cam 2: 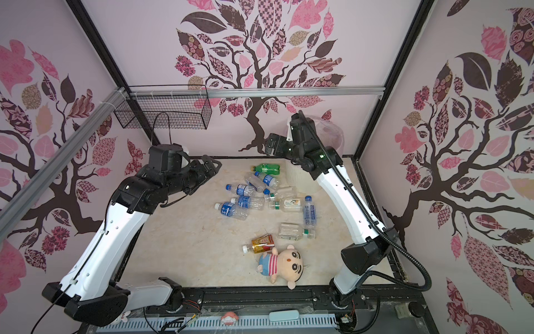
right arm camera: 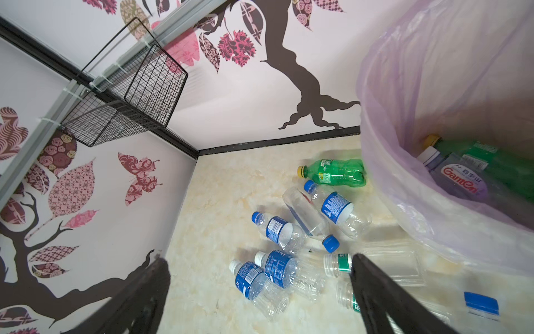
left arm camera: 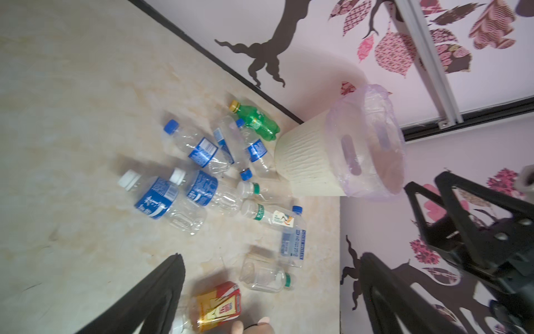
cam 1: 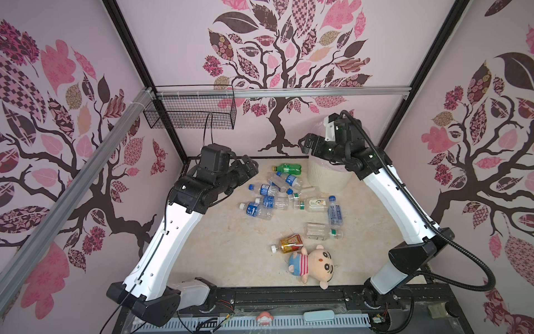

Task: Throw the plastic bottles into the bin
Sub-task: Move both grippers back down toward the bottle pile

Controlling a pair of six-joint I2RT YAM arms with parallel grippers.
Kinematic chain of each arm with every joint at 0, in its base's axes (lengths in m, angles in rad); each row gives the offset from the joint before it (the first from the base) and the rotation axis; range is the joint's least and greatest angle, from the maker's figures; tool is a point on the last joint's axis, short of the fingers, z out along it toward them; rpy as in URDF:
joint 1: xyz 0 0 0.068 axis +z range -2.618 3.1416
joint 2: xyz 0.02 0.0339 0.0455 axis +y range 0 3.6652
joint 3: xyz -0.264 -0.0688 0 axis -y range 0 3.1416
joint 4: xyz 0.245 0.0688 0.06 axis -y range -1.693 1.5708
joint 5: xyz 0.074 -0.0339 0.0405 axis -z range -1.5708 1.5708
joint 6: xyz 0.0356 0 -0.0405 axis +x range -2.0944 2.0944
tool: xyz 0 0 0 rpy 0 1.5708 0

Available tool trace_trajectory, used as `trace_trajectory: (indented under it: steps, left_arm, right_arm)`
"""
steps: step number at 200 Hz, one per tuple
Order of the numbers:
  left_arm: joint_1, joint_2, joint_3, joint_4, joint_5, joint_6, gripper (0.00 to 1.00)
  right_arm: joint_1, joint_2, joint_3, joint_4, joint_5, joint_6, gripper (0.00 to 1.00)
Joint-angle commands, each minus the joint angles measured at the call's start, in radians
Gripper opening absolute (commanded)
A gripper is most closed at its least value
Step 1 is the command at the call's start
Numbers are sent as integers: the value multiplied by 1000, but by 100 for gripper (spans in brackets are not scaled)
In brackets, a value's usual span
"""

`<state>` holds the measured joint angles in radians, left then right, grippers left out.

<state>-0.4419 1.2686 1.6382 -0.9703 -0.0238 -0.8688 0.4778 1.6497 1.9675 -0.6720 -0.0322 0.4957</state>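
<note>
Stock on your table: eleven plastic bottles, all lying on their sides. Bin: cream, ribbed, upright in the far right corner, lined with a pale pink bag. The right wrist view shows at least two bottles already inside it, a second green bottle and a red-lettered bottle. Far group: one green bottle with a yellow cap, lying near the back wall just beside the bin. In front of it is a loose cluster of clear bottles with blue labels and blue or white caps, several touching or overlapping. To the right of the cluster lie two clear bottles with green neck bands and one tall bottle with a blue cap. Nearer you: one green-capped bottle, clear, then the amber bottle with its orange label, just beside the doll in a striped shirt. Left gripper: held above the table to the left of the cluster, jaws spread wide, nothing between them. Right gripper: raised just beside the bin's mouth, on the side toward the middle of the table, jaws spread wide and empty. Wire basket: black, hung on the rail at the back left.
</note>
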Motion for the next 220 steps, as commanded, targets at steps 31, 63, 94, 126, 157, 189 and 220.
trace_trajectory:
  steps: [31, 63, 94, 126, 157, 189, 220]
  left_arm:
    - [2, -66, -208, -5, -173, 83, 97]
    - [4, -81, -319, 28, -208, 87, 97]
    - [4, -73, -377, 34, -269, 111, 97]
    - [4, -50, -413, 39, -305, 148, 97]
    - [20, -18, -428, 32, -307, 209, 97]
    - [138, 6, -471, 56, -115, 154, 97]
    - [174, 7, -560, 152, 30, 73, 97]
  right_arm:
    - [147, -97, -243, -20, 156, -131, 99]
    - [284, -183, -480, 24, 225, -109, 99]
    - [344, -254, -696, 92, 191, -8, 100]
    - [361, -277, -803, 119, 178, -3, 100]
    - [362, -268, -817, 116, 158, -3, 100]
    - [363, -302, -832, 129, 173, -3, 100]
    - [363, -333, -848, 128, 180, 8, 100]
